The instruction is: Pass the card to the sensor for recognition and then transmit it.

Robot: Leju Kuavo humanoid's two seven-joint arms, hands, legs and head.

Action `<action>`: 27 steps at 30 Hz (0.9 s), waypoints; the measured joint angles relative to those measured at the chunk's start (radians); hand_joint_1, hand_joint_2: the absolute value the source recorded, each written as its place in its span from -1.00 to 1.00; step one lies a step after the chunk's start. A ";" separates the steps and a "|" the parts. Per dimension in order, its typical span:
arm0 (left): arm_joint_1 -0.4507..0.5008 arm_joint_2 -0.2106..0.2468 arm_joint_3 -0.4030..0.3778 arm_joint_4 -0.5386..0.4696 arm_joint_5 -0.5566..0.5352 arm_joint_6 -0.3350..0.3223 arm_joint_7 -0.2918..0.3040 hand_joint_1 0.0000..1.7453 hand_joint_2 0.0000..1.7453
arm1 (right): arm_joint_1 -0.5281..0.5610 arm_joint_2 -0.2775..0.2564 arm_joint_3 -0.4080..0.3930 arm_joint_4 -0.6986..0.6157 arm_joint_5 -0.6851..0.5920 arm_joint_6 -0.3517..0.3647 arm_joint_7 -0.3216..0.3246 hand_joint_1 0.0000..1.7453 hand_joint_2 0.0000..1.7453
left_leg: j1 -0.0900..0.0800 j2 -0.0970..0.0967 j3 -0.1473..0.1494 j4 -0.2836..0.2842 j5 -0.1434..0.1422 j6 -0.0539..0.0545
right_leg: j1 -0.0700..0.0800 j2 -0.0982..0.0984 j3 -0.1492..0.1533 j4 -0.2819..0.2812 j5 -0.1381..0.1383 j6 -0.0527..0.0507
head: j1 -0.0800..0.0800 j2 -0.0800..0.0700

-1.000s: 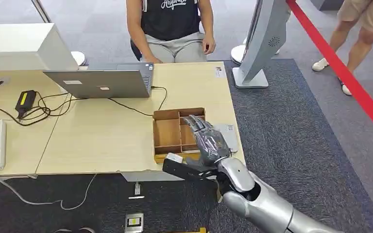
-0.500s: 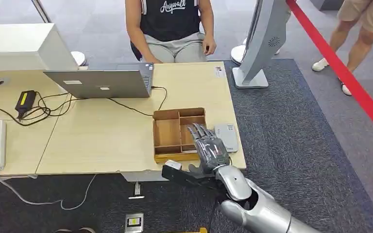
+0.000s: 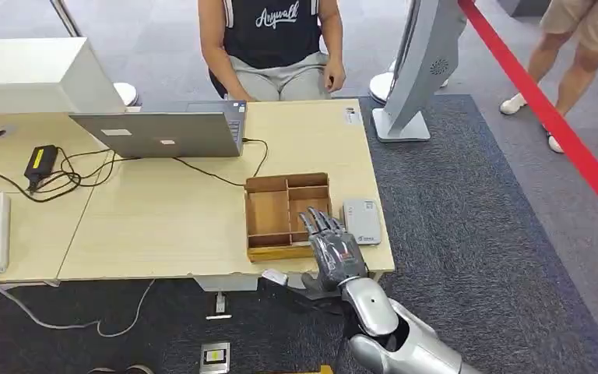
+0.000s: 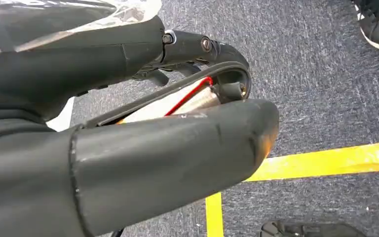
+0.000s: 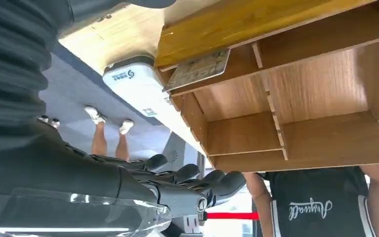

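Right hand (image 3: pixel 333 251), lower centre of head view, fingers extended and holding nothing; card (image 5: pixel 197 69) lies in tray (image 3: pixel 269 212) corner compartment beside sensor (image 3: pixel 362 220); approach low, pinch its edge.

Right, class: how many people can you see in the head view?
2. One person sits at the table's far side, behind the laptop; another stands on the right beyond the red tape. Others may be hidden.

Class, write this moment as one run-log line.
right robot hand: open, above tray | card: in tray compartment, unheld | sensor: beside tray
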 joint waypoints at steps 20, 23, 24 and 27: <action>-0.001 0.000 0.000 0.000 -0.012 0.002 -0.011 -1.00 -1.00 | -0.011 0.025 -0.027 0.055 0.083 -0.102 -0.055 -1.00 1.00 | 0.000 0.000 0.000 0.000 0.000 0.000 | 0.000 0.000 0.000 0.000 0.000 0.000 | 0.000 0.000; -0.001 0.000 0.000 0.000 -0.013 0.002 -0.012 -1.00 -1.00 | -0.026 0.034 -0.029 0.080 0.088 -0.110 -0.067 -1.00 1.00 | 0.000 0.000 0.000 0.000 0.000 0.000 | 0.000 0.000 0.000 0.000 0.000 0.000 | 0.000 0.000; -0.001 0.000 0.000 0.000 -0.015 0.002 -0.012 -1.00 -1.00 | -0.030 0.037 -0.030 0.090 0.088 -0.117 -0.074 -1.00 1.00 | 0.000 0.000 0.000 0.000 0.000 0.000 | 0.000 0.000 0.000 0.000 0.000 0.000 | 0.000 0.000; -0.001 0.000 0.000 0.000 -0.015 0.002 -0.013 -1.00 -1.00 | -0.042 0.048 -0.030 0.120 0.087 -0.139 -0.084 -1.00 1.00 | 0.000 0.000 0.000 0.000 0.000 0.000 | 0.000 0.000 0.000 0.000 0.000 0.000 | 0.000 0.000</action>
